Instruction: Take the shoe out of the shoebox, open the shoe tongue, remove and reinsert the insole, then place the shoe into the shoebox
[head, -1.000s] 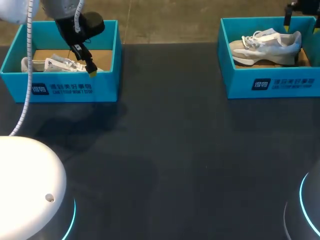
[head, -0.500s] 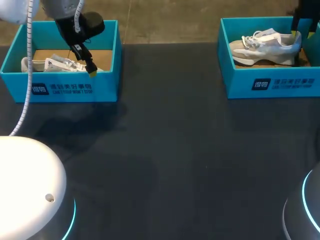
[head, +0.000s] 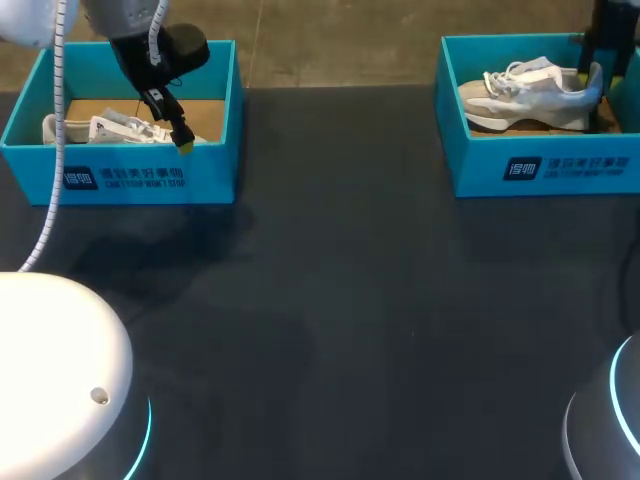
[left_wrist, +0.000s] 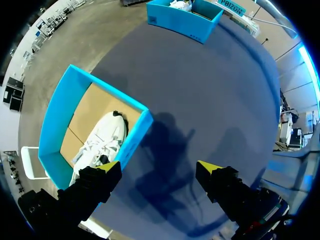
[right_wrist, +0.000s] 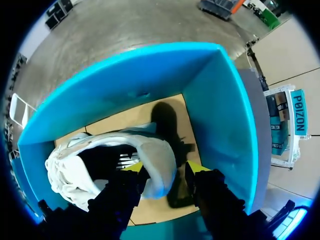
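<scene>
— What's on the left?
— The left shoebox (head: 120, 175) sits at ten o'clock with a white sneaker (head: 110, 128) inside. The left gripper (head: 183, 140) hangs over its front wall, spread wide, holding nothing.
— And the right?
— The right shoebox (head: 480, 165) at two o'clock holds the grey sneaker (head: 530, 95). The right gripper (right_wrist: 165, 169) straddles its heel, at the sneaker's three o'clock end, partly open and not clamped.

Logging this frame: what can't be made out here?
Insole of the right box's shoe: hidden inside the upper in the head view; the opening is dark in the right wrist view.
Left box's shoe: head view, partly behind the left gripper and box wall.
</scene>
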